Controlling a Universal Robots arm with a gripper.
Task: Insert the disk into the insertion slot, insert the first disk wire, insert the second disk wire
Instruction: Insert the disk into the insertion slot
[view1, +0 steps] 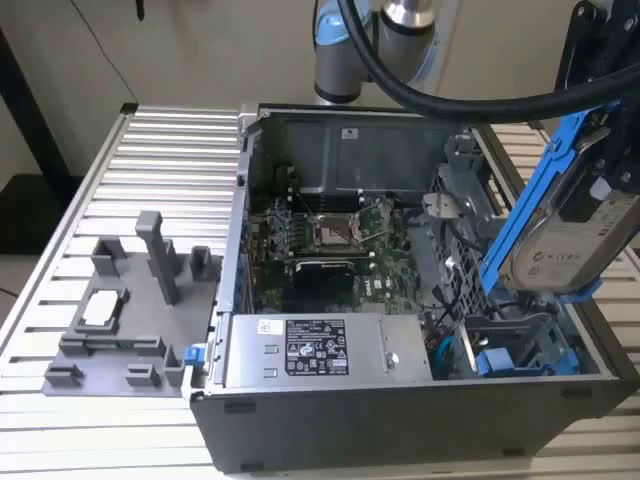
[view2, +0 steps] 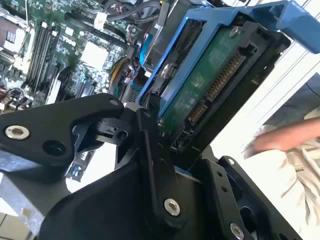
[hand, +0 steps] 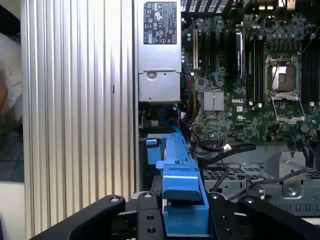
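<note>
**One flat silver-grey hard disk** (view1: 560, 235), clipped in a bright blue plastic carrier, hung steeply tilted over the case corner at the exterior view's right. Its long axis sloped down toward the bay below. **One black gripper** (hand: 181, 205) was clamped on the disk's two flat faces, grasping the disk from its upper end. **One grey sheet-metal insertion slot** (view1: 525, 330) lay just beneath the disk's lower end, apart from it, inside one open grey computer case (view1: 300, 420).
</note>
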